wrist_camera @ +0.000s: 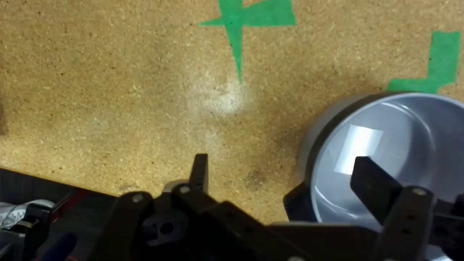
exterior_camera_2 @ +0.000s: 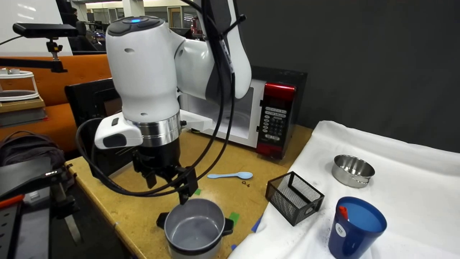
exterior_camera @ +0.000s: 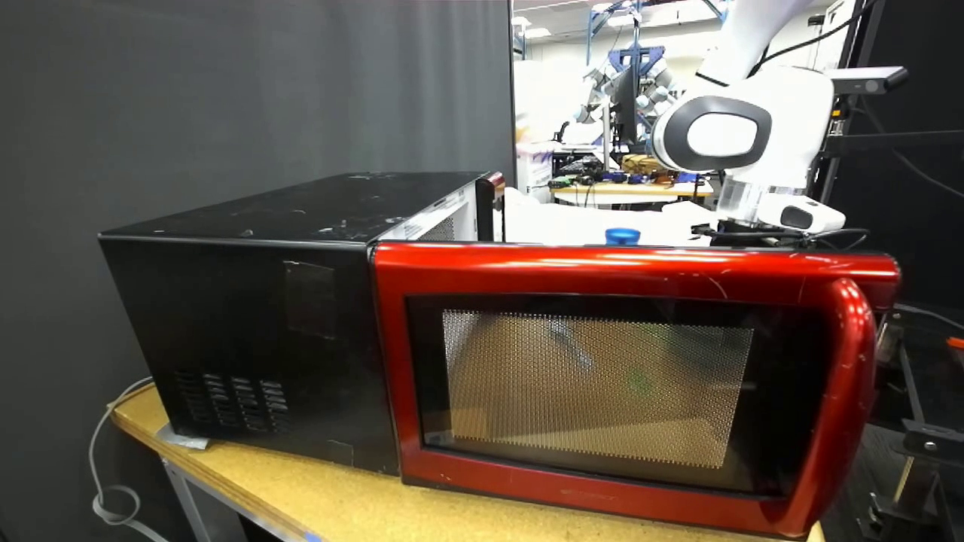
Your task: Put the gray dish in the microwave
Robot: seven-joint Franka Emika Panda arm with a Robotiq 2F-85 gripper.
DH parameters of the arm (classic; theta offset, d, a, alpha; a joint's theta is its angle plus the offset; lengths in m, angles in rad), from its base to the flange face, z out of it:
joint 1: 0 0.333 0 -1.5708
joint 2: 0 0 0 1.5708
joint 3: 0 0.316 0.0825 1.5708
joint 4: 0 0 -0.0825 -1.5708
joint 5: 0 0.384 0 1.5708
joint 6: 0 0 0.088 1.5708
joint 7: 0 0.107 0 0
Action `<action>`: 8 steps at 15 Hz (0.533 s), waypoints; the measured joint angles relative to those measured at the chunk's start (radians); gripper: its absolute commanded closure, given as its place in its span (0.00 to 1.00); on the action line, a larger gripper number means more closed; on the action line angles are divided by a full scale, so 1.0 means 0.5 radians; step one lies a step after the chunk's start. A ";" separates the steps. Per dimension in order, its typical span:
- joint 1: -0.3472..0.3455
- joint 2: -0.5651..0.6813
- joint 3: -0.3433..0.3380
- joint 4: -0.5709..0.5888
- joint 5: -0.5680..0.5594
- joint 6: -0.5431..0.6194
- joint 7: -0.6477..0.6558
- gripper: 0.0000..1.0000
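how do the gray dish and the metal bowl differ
The gray dish is gray inside; the metal bowl is shiny silver.
The gray dish has two black side handles; the metal bowl shows no black ones.
The gray dish sits on the wooden tabletop, the metal bowl on the white cloth.
Both are round and open-topped.

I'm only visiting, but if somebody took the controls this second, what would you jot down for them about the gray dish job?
Gripper: open, holding nothing; in the wrist view one finger shows over the inside of the gray dish. Whether they touch is unclear.
Gray dish: the two-handled pot, upright on the wooden table, outside the microwave.
Microwave: on the same table, door open.
Done: door stands open; dish not yet gripped.
Left: probably grip the dish, lift it, set it inside the microwave, let go.
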 measured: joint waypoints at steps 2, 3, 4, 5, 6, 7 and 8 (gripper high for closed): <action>0.084 0.049 -0.042 0.046 -0.026 0.000 0.059 0.00; 0.134 0.071 -0.077 0.071 -0.042 0.000 0.098 0.00; 0.178 0.085 -0.111 0.091 -0.060 0.000 0.131 0.00; 0.219 0.095 -0.141 0.110 -0.074 0.001 0.166 0.00; 0.258 0.101 -0.174 0.125 -0.081 0.001 0.195 0.00; 0.298 0.102 -0.209 0.136 -0.090 0.001 0.226 0.00; 0.341 0.102 -0.249 0.145 -0.102 0.001 0.263 0.00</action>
